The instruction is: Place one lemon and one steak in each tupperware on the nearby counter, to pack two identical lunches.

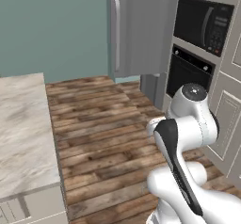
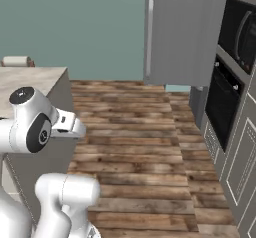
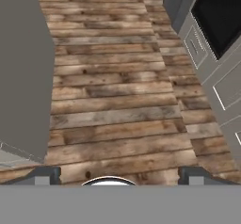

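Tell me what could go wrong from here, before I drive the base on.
1. The folded arm sits close to the counter corner on its left; turning the base could clip it.
2. The oven and cabinet fronts stand close on the right, leaving a narrow lane of wooden floor.
3. The open gripper points at bare floor, holding nothing.

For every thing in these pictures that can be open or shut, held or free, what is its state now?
gripper: open, jaws wide apart, holding nothing, above the wooden floor.
fridge door: open.
microwave: door shut.
oven: door shut.
counter: bare marble top in the part that shows.
paper towel roll: lying at the counter's far end.
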You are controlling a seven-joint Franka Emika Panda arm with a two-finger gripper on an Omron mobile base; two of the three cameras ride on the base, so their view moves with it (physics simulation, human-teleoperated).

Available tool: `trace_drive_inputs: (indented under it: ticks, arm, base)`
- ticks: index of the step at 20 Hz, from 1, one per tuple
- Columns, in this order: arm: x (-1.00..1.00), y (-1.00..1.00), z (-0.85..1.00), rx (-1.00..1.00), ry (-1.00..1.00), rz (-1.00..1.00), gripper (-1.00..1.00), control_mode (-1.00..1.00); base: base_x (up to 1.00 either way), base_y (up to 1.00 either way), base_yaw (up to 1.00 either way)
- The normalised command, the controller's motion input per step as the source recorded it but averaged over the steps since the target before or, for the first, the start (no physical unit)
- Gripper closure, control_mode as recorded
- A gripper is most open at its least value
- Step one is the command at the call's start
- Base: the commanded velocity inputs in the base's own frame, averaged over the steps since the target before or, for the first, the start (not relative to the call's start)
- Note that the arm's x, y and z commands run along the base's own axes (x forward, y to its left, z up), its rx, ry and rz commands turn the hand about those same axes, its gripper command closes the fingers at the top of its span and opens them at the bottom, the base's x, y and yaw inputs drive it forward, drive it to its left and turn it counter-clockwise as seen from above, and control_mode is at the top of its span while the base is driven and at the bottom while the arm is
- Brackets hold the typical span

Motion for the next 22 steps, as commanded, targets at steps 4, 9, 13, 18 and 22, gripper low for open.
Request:
trace_drive_inputs:
  ticks: [4,9,13,18,22]
  arm:
    - [0.0,0.0,0.0,0.0,0.0,0.0,-1.0,1.0]
    - [0.0,0.0,0.0,0.0,0.0,0.0,-1.0,1.0]
    - [0.0,0.0,0.0,0.0,0.0,0.0,-1.0,1.0]
    - [0.0,0.0,0.0,0.0,0.0,0.0,-1.0,1.0]
    - [0.0,0.0,0.0,0.0,0.0,0.0,-1.0,1.0]
  base:
    - [1.0,-0.08,0.02]
    - [1.0,0.0,0.0]
    - [1.0,0.0,0.0]
    - [1.0,0.0,0.0]
    - [1.0,0.0,0.0]
